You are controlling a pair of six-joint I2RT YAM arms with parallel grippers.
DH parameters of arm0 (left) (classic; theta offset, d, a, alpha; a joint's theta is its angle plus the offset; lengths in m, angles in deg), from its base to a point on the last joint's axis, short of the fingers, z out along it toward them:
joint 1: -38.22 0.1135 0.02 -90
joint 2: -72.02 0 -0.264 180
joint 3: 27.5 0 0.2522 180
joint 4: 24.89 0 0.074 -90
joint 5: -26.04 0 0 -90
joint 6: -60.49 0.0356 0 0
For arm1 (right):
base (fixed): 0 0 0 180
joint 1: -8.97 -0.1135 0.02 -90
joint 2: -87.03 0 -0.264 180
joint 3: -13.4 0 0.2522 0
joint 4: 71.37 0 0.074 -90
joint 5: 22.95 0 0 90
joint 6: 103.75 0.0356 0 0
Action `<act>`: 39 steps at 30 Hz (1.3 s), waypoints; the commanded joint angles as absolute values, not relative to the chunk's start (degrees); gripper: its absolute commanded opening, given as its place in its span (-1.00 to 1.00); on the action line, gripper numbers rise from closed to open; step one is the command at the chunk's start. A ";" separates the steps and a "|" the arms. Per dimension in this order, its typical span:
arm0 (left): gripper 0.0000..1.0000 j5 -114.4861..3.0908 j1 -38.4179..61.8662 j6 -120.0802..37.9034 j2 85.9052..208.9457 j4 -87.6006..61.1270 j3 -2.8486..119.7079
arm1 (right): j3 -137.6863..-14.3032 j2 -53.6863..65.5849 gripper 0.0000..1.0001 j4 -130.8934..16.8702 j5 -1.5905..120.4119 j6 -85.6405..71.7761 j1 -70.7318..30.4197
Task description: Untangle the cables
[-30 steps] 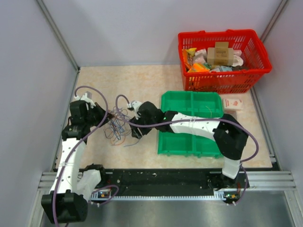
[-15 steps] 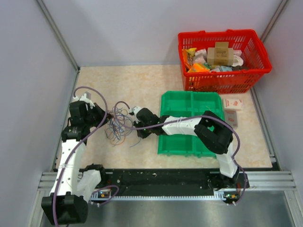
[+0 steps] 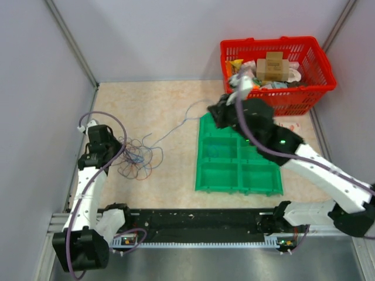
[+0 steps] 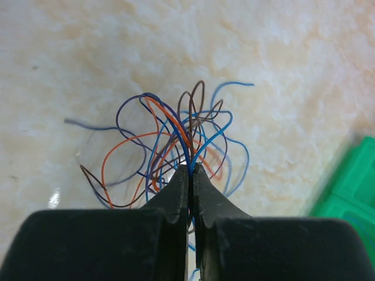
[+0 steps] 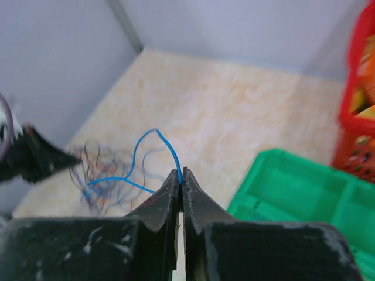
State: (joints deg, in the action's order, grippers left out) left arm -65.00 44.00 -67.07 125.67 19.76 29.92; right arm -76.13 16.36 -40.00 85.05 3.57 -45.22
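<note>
Item 1 – left gripper (image 4: 190, 168): near-left part of the table (image 3: 170, 99). Its fingers are clenched, tips pressed together on several strands where they bunch.

Item 2 – cables (image 3: 136, 159): a loose tangle of blue, orange-red and dark brown wires. It lies on the table just beyond and right of the left gripper, left of the green tray and apart from it. Loops fan outward from the pinch point. The wrist view does not make clear which strands are actually caught.

Item 3 – green tray (image 3: 222, 175): a flat moulded tray with several compartments, centre-right on the table.

Item 4 – blue strand (image 5: 157, 131): a single wire drawn out of the tangle. It runs away from it to the right and farther back, arching once before it ends at the right gripper.

Item 5 – right gripper (image 5: 180, 171): over the tray's far-left corner and seemingly raised off the surface. Its fingers are pinched tight on the end of the blue strand.

Item 6 – small box (image 3: 288, 126): white with pink print, on the table between the tray and the basket.

Item 7 – red basket (image 3: 281, 100): far-right corner, holding cartons and packets.
</note>
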 commanded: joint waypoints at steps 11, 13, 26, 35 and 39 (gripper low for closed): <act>-1.00 -74.07 45.96 -68.36 122.38 21.30 29.06 | -99.32 26.22 -1.00 -29.75 89.99 -1.44 -39.28; -1.00 -72.67 45.96 -68.18 122.29 21.12 29.24 | -98.89 25.94 -1.00 -29.04 91.30 -2.14 -39.37; -1.00 -64.23 45.96 -66.69 121.59 19.19 29.33 | -84.13 26.04 -1.00 -30.97 89.74 0.93 -38.32; -1.00 -62.90 45.96 -65.98 120.89 19.54 28.89 | -74.55 25.95 -1.00 -32.55 89.02 4.53 -37.17; -1.00 -62.12 45.96 -66.25 120.97 19.10 28.54 | -71.21 25.94 -1.00 -32.73 89.81 5.76 -36.38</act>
